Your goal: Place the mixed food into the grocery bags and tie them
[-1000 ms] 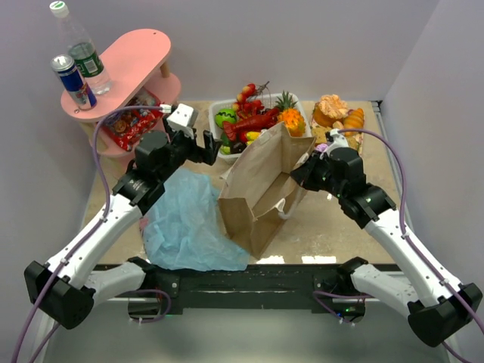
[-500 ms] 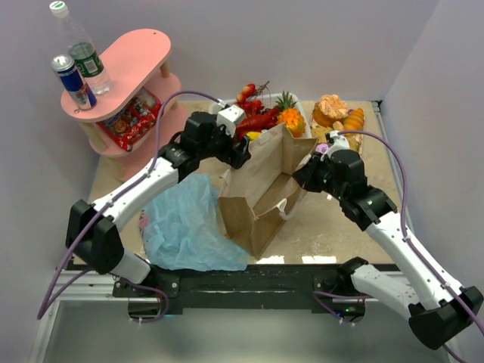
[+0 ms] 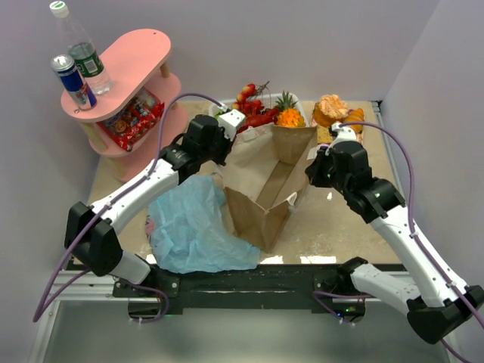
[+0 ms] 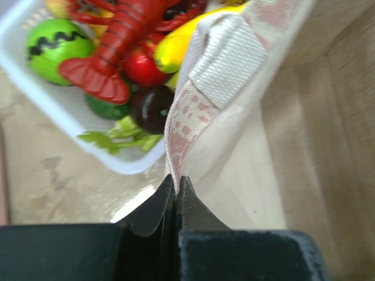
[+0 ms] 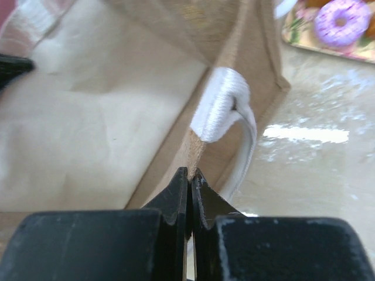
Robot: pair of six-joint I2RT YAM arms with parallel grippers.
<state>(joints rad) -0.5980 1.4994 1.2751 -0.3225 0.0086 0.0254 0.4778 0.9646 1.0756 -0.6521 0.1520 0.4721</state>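
Brown paper bag (image 3: 265,185); light-blue plastic bag (image 3: 189,227); red lobster (image 4: 129,29); green fruit (image 4: 55,50), black zigzag; pink shelf (image 3: 128,57).

Left arm (image 3: 136,193): stretched from near-left base diagonally forward and right, elbow out left, forearm low, wrist turned right. Left claw (image 4: 176,178): black fingers (image 4: 149,211) pressed together, no gap, tips pinching left rim of brown paper bag (image 3: 261,193) right at fabric handle. Right arm (image 3: 401,227): raised from near-right base, angled forward and left, wrist tipped down. Right claw (image 5: 189,172): fingers flush together, tips nipped onto right rim edge of same bag, just below white handle end. Both claws on opposite rims, facing each other, well apart.
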